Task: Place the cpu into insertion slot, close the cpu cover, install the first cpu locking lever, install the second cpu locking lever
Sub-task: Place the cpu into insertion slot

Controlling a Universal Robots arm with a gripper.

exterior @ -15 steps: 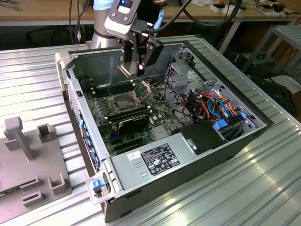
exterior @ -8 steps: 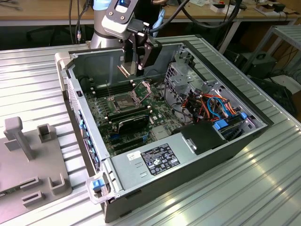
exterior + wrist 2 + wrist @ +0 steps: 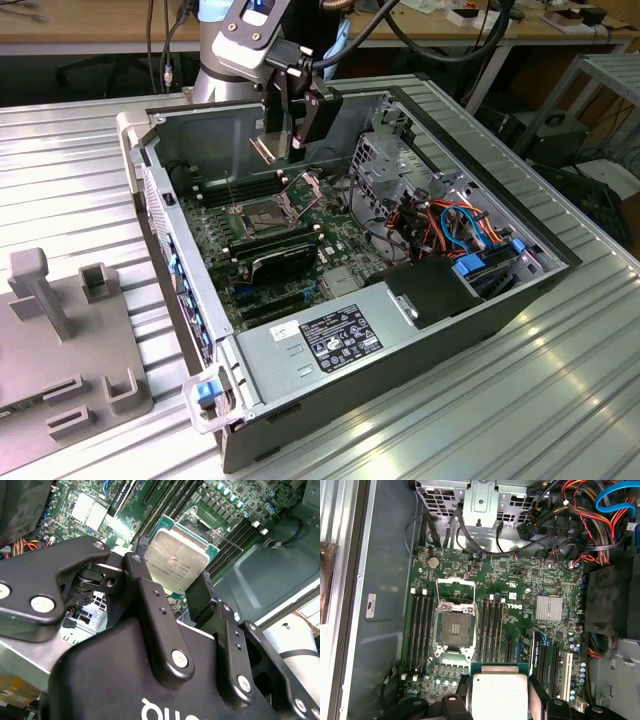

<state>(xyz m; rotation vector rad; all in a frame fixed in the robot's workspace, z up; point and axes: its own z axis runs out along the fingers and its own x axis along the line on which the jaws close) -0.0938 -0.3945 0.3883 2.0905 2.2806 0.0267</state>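
Peeking into an open desktop case (image 3: 200,130) lying on its side, with the green motherboard (image 3: 520,580) spread flat directly below the gripper (image 3: 285,148). Got the gripper clenched on the cpu (image 3: 177,562) by two opposite edges, holding the chip up in the air well clear of the board, silver-tan top facing back toward the wrist. Can spot the insertion slot (image 3: 455,626) down below and slightly ahead of the gripper, dark contacts exposed, black memory slots (image 3: 420,630) flanking it on both sides, and the cpu cover (image 3: 456,580) flipped open just past the slot's far edge, square window showing.
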